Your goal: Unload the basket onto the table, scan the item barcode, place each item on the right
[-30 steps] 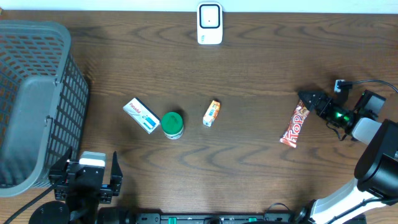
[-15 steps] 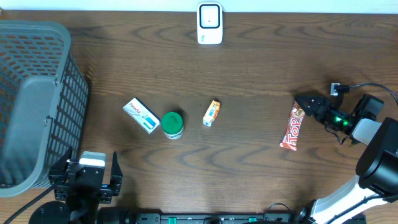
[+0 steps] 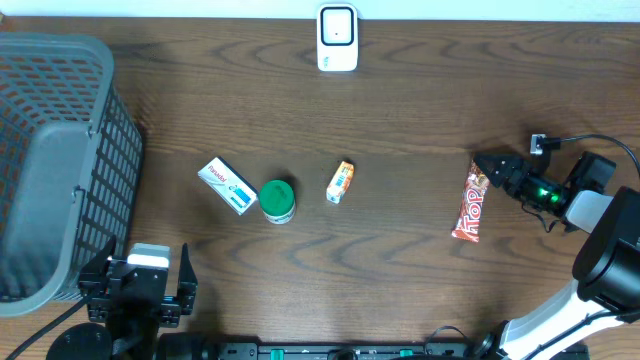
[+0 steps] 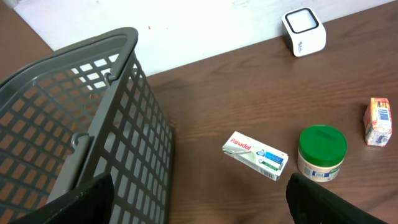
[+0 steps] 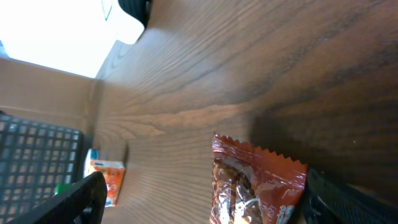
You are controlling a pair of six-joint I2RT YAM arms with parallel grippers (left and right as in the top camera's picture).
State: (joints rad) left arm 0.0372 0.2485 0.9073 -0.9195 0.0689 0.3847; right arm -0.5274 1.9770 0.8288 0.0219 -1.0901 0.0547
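Note:
A red Top candy bar (image 3: 471,203) (image 5: 258,186) lies on the table at the right. My right gripper (image 3: 487,166) (image 5: 202,186) is open, low over the bar's far end, and the wrapper's zigzag edge sits between its fingers. A white barcode scanner (image 3: 338,38) (image 4: 303,30) stands at the table's back edge. Mid-table lie a white Panadol box (image 3: 227,186) (image 4: 255,155), a green-lidded jar (image 3: 277,200) (image 4: 321,152) and a small orange box (image 3: 341,182) (image 4: 378,121) (image 5: 107,179). My left gripper (image 3: 147,275) (image 4: 199,199) is open at the front left, holding nothing.
A dark grey mesh basket (image 3: 100,60) (image 4: 93,93) fills the left side of the table, close to my left gripper. Bare wood lies between the scanner and the row of items.
My right gripper shifted and turned slightly at the candy bar's upper end. The bar swung a little and now lies more upright. The left arm has not moved.

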